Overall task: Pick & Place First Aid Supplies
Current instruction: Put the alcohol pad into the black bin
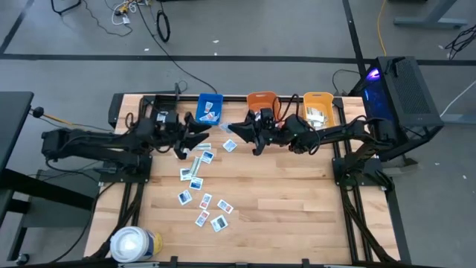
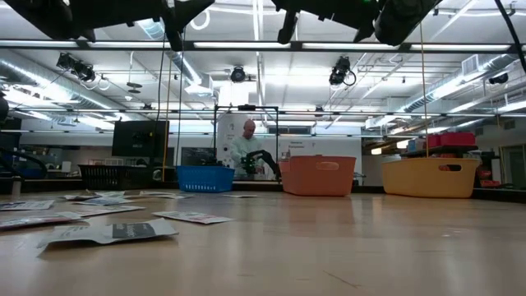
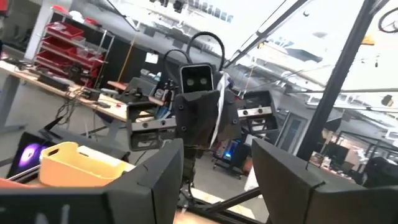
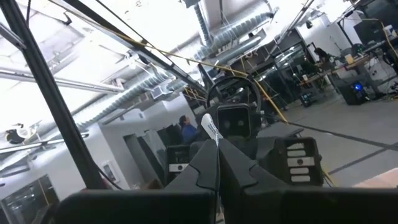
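Note:
Several first aid packets [image 1: 199, 187], white with blue or red print, lie flat on the wooden table [image 1: 282, 208] left of its middle; the low view shows them too [image 2: 111, 232]. My left gripper [image 1: 201, 135] hangs open and holds nothing, high over the table in front of the blue bin [image 1: 210, 106]. My right gripper [image 1: 232, 130] faces it from the right, also raised, shut on a thin white packet [image 4: 212, 130]. The left wrist view shows that packet [image 3: 219, 109] edge-on in the right gripper. My right gripper pinches the thin white packet between its two shut fingers [image 4: 242, 165]. The packet's free end [image 4: 208, 121] sticks out past the fingertips, seen edge-on. It is lifted clear of the table. Which part of the packet the fingers cover is hidden by the fingers.
Blue, orange [image 1: 262, 100] and yellow [image 1: 317, 106] bins stand in a row along the far edge; the yellow one holds packets. A large white tub [image 1: 134, 244] sits at the near left corner. The table's right half is bare wood. A person [image 2: 246, 148] stands beyond the table.

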